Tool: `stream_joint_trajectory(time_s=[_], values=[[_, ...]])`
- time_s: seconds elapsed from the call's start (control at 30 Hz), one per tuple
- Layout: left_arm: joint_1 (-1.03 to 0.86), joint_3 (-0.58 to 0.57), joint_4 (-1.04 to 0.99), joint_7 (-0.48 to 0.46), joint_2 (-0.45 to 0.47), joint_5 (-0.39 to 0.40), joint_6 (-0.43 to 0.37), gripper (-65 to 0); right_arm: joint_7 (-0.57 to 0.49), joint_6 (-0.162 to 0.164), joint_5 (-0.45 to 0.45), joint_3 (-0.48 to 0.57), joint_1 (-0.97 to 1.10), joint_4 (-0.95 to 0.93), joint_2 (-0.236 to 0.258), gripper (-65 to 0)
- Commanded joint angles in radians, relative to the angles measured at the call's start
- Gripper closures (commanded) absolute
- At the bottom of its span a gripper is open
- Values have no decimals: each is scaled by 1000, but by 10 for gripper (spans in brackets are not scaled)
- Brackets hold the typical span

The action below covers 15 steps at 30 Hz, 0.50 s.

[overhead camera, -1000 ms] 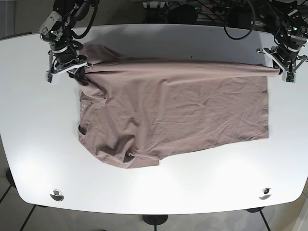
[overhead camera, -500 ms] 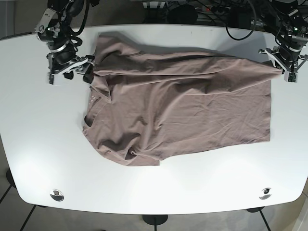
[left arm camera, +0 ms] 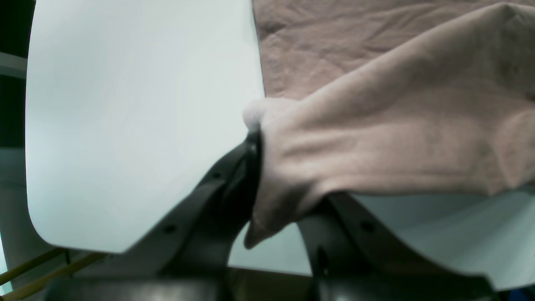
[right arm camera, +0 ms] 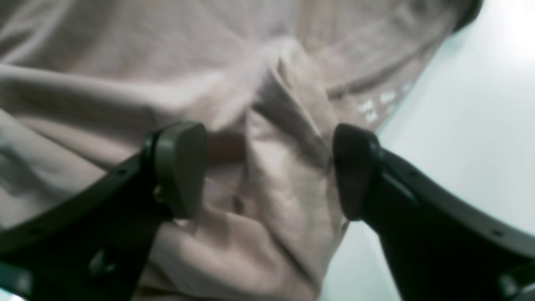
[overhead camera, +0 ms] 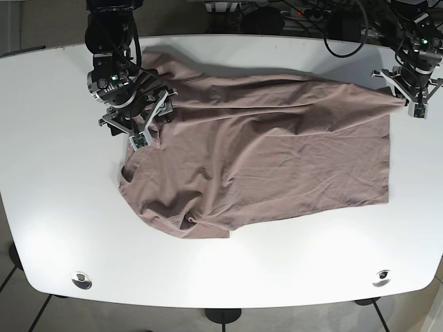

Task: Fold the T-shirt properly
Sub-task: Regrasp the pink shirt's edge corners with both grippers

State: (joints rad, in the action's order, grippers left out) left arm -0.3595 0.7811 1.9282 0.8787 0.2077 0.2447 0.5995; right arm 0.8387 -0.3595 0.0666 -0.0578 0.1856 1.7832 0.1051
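A mauve T-shirt (overhead camera: 277, 159) lies spread on the white table (overhead camera: 55, 173), with its upper edge creased and folded over. My left gripper (overhead camera: 410, 97) is at the shirt's far right corner. In the left wrist view that gripper (left arm camera: 284, 179) is shut on a bunched corner of the shirt (left arm camera: 397, 138). My right gripper (overhead camera: 144, 116) hovers over the shirt's collar end at the upper left. Seen from the right wrist, this gripper (right arm camera: 267, 167) stands open with rumpled shirt fabric (right arm camera: 125, 62) below and between its fingers (right arm camera: 179, 167).
Cables and dark equipment (overhead camera: 277, 14) sit behind the table's far edge. Two round metal fittings (overhead camera: 82, 280) (overhead camera: 381, 278) lie near the front edge. The table's right edge (left arm camera: 29, 125) runs close to my left gripper.
My right gripper let go of the shirt's upper left edge and moved right and forward over the collar area. That edge has dropped onto the table. The left gripper has barely moved.
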Motion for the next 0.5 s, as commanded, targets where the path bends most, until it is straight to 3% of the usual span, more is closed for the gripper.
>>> stream_joint_trajectory(time_s=[0.03,0.13,0.2,0.37,0.5], values=[[1,8,15,-14,14,6,-8,0,-34,1,6,-12,-25,-9,3,-309],[1,13,15,-14,14,8,46,0,-66,3,6,-92,-31,-61,-2,-32],[4,62,17,-14,12,8,75,0,-66,1,40,-152,-36,-64,-2,-22],[6,113,20,-14,12,12,75,0,-15,0,398,-394,15,-64,9,-19],[6,120,20,-14,12,12,76,0,23,1,609,-478,87,-64,9,-19]])
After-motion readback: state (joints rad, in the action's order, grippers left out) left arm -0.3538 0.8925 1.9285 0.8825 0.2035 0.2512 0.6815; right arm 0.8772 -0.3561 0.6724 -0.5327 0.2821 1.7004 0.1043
